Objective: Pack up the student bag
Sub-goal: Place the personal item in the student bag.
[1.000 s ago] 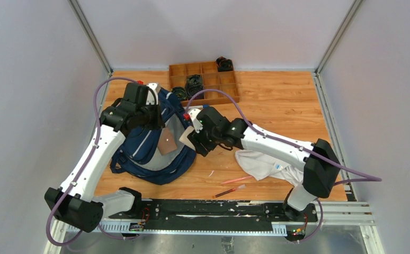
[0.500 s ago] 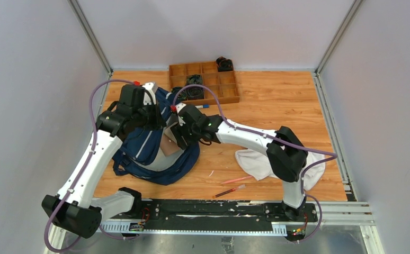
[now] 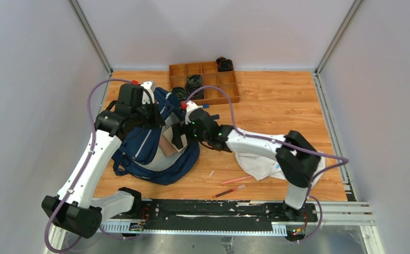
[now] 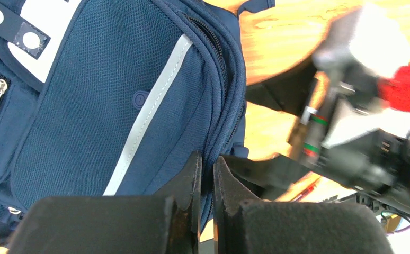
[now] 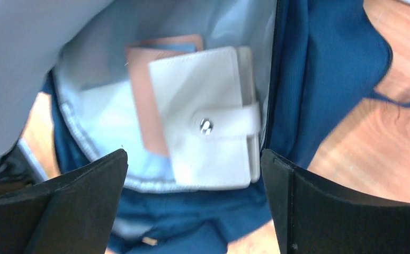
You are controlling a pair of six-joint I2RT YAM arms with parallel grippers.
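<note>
Covering tan card, white wallet, student bag

Wooden table, student bag, white cloth, compartment tray, perhaps two pens

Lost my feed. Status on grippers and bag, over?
Left gripper shut on student bag rim. Right gripper open over white wallet, wallet inside bag. Nothing seen blocking.
</note>
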